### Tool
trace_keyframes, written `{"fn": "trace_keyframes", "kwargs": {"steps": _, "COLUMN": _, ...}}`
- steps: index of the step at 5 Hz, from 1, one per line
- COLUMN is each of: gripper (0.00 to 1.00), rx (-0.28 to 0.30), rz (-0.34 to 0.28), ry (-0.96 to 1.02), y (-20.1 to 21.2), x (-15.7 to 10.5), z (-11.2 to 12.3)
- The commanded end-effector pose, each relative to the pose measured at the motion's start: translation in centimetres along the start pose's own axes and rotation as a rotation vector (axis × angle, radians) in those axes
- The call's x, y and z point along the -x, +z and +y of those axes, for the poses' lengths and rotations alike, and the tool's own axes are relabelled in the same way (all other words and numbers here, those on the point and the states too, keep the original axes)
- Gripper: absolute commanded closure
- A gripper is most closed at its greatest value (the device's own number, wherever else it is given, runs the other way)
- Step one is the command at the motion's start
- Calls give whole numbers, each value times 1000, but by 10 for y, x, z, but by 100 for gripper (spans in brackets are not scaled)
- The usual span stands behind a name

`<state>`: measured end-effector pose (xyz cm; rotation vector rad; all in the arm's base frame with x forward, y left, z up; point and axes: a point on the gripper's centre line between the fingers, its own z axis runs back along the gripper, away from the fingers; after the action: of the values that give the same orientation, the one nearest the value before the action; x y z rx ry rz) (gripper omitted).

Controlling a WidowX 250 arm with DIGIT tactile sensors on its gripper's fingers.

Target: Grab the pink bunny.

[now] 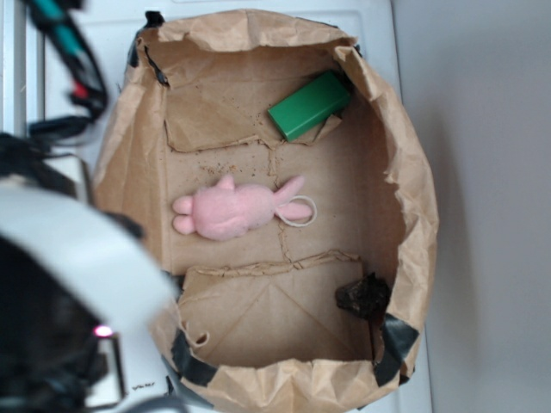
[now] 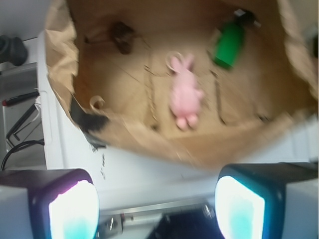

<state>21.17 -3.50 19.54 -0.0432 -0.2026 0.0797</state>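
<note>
Your tool (image 2: 157, 206) hangs with its two pads spread wide and empty, outside the crumpled paper bag (image 1: 413, 215) on the white counter (image 2: 149, 172). The pink bunny (image 1: 237, 211) lies on its side mid-floor inside, bare cardboard all around it. A green block (image 1: 308, 105) leans in the far corner, well apart. The wrist view is blurred; a dark clump (image 1: 363, 297) cannot be identified.

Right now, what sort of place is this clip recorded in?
Probably a lab tabletop rig, not a home. A cut-open brown paper bag lies on a plain white surface, holding the pink bunny, a green block and a dark clump. Loose cables run beside it. The gripper is open, outside the bag.
</note>
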Motion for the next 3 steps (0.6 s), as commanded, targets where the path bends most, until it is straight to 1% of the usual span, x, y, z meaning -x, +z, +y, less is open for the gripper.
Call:
{"fn": "trace_keyframes", "kwargs": {"steps": 1, "gripper": 0, "rx": 7, "rz": 48, "ry": -52, "y": -67, "x": -48, "z": 28}}
{"fn": "trace_keyframes", "kwargs": {"steps": 2, "gripper": 0, "rx": 59, "rz": 129, "ry": -62, "y": -77, "x": -50, "z": 39}}
{"fn": "trace_keyframes", "kwargs": {"steps": 3, "gripper": 0, "rx": 59, "rz": 151, "ry": -92, "y": -80, "x": -44, "z": 50}}
